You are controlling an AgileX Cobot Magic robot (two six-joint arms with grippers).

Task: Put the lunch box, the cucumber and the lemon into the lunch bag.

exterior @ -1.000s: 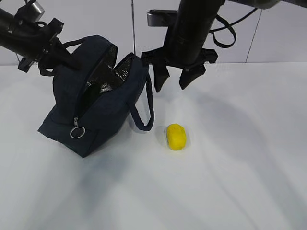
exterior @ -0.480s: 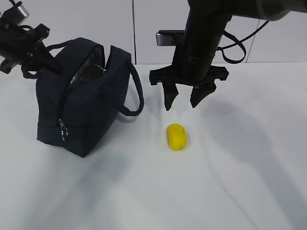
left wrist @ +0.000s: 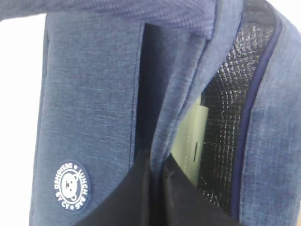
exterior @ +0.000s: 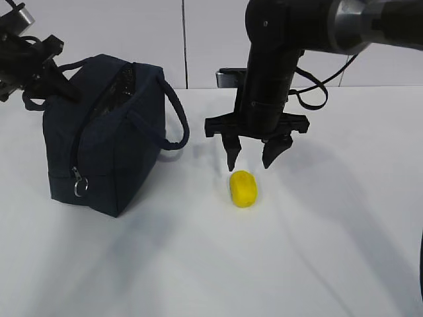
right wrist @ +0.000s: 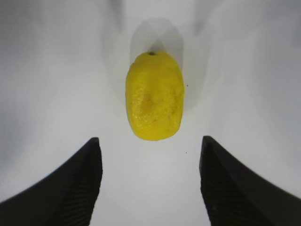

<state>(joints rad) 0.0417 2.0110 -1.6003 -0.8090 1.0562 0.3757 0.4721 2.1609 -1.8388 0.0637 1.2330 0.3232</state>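
Scene: a white table is seen from a slanted front view, with a boxy dark navy fabric lunch bag taken as the landmark.
Lunch bag: it is stood upright with its top zip open; a silver ring pull is hung at its near corner.
Lemon: a small bright yellow oval lemon is laid on the table to the right of the bag, well apart from it and touched by nothing.
Lunch box: a ribbed pale sage-green lid is glimpsed inside the bag against its silver lining, so the box is judged to be packed already.
Cucumber: it is not seen anywhere; whether it is in the bag cannot be told.
Left gripper: it is pressed shut on the bag's open fabric rim, at the bag's upper left.
Right gripper: it is hung just above the lemon, jaws spread wide and empty.
Step in hand: the lemon is judged to be the item being approached.
Next move: a straight descent is called for, the fingers brought down either side of the lemon and closed across its narrow width.
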